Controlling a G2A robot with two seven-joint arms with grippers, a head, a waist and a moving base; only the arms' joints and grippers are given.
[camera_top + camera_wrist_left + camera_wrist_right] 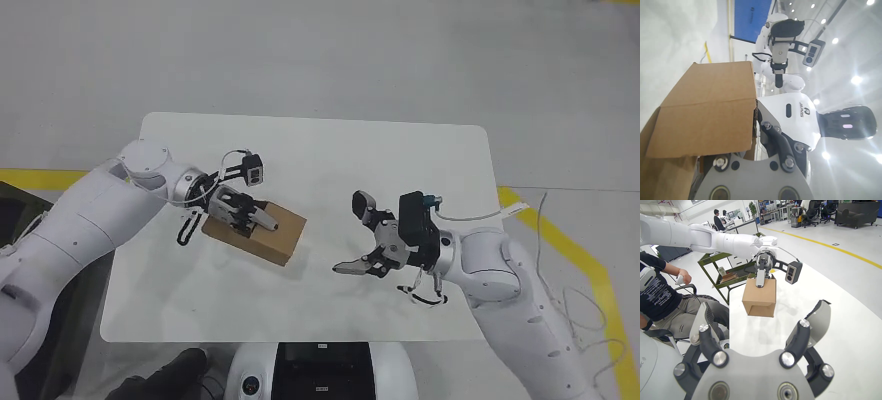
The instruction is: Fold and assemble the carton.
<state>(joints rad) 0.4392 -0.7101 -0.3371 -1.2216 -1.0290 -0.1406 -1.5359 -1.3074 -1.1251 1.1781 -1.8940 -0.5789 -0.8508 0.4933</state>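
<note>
A brown carton [282, 240] is held in the air over the white table [330, 150], left of its middle, lengthwise like a tube. My left gripper [262, 217] is shut on its upper wall. One finger [759, 280] lies flat on the outside of the carton [759, 298], and the other is hidden inside. The carton's open end [761, 310] faces my right gripper [762, 304]. That right gripper [352, 235] stands open a short way from the carton, with nothing in it. In the left wrist view a carton panel [706, 113] lies close against the finger [761, 121].
A green cart [715, 260] with cardboard scraps stands beyond the table's edge on the left arm's side. The left arm's wrist camera [253, 170] juts out over the carton. Bare table [829, 285] lies around and behind the right gripper.
</note>
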